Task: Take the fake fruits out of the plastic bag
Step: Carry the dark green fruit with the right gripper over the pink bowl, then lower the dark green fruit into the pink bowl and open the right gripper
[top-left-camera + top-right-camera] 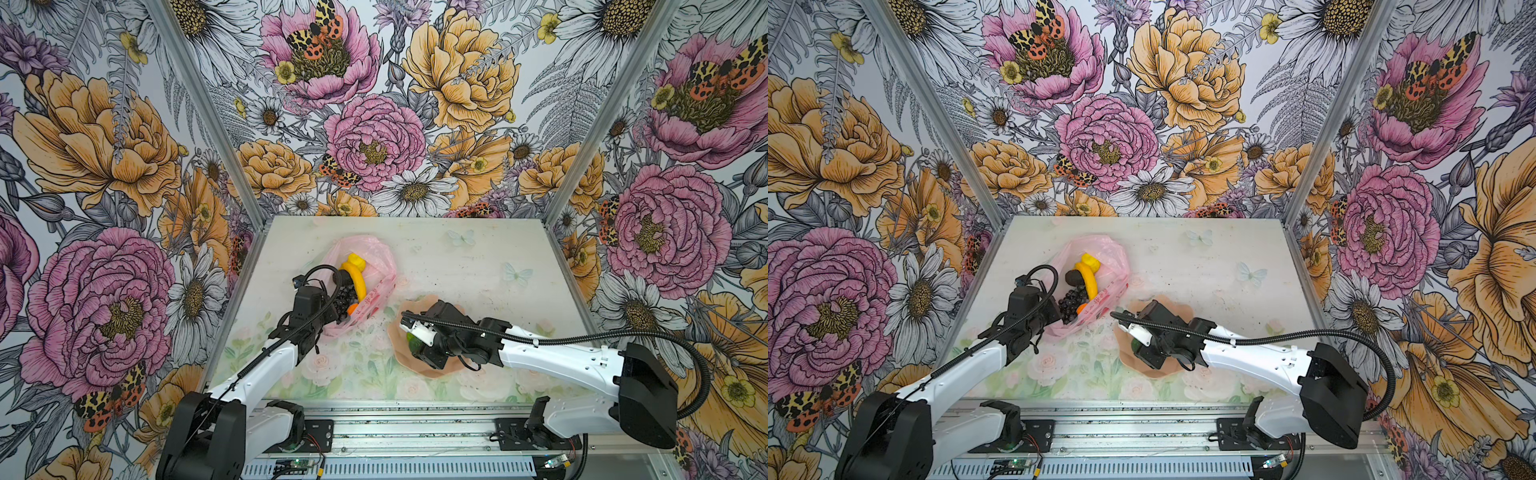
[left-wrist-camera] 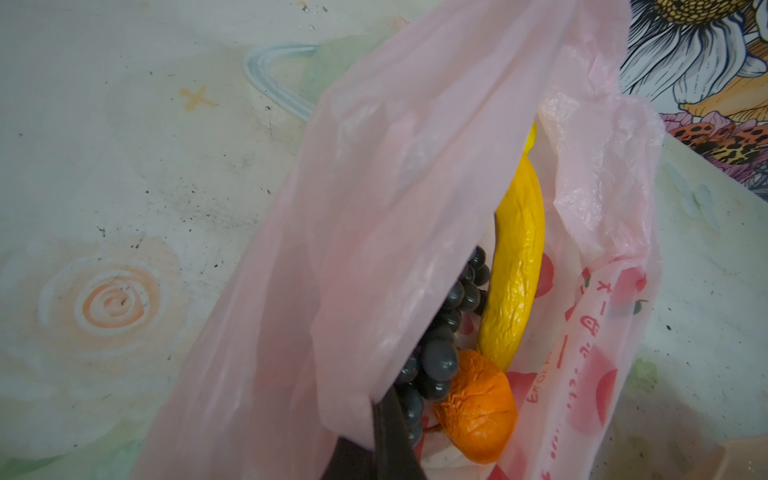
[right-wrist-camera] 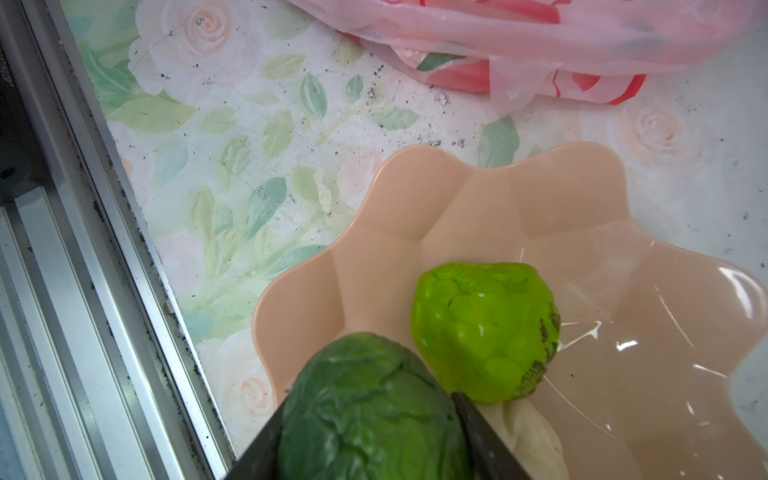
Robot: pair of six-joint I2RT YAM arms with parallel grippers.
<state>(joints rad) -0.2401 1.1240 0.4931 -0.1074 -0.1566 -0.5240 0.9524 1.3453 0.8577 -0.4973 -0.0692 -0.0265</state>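
Right fingers [image 3: 486, 440] clamp the likely light, squashy dark green fruit [image 3: 365, 415] mid-body; left fingers [image 2: 390, 444] pinch the flimsy plastic bag [image 2: 395, 187].

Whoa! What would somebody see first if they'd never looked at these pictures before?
Huge pink and orange printed flowers cover the walls all around. On the left of the table, a pink plastic bag lies open with a yellow banana and dark grape bunch inside. To its right, the right arm holds a dark green fruit in its jaws over a peach bowl.
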